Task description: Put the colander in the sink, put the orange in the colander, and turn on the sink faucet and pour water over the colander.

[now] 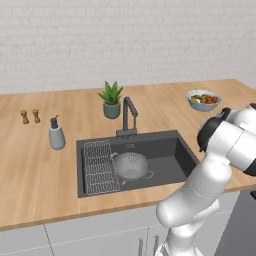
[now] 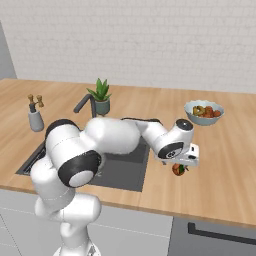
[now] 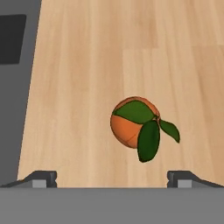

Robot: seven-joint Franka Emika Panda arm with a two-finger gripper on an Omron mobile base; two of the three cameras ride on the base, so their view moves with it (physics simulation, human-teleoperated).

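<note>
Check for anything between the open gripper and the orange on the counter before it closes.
Nothing visible blocks it. The orange lies bare on the wooden counter, between and ahead of the open gripper fingertips, with only its own green leaves on top.

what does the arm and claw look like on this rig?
A glossy white arm built of rounded, tube-like segments, with dark grey to black bands and round caps at the joints. The wrist ends in a round dark-ringed cap and a small boxy white hand. The claw has two small dark grey finger tips with squared, stepped ends. No cables are visible.
</note>
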